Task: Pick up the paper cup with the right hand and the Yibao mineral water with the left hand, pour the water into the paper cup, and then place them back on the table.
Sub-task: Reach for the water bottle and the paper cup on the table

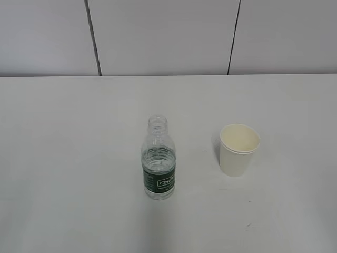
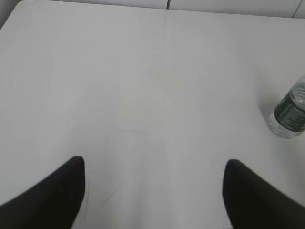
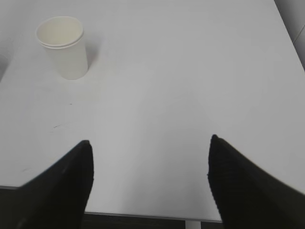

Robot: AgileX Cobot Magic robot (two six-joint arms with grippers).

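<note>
White table (image 1: 63, 158), green-labelled bottle (image 1: 158, 158), paper cup (image 1: 239, 149), both end effectors spread, empty

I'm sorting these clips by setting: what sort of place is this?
Probably a lab or office test bench rather than a home. A bare white table stands against plain grey wall panels, and only an uncapped water bottle and a paper cup are set out.

Clear ribbed plastic Yibao mineral water (image 1: 158, 161), matt white paper cup (image 1: 238, 149), smooth matt white table (image 1: 68, 158).
</note>
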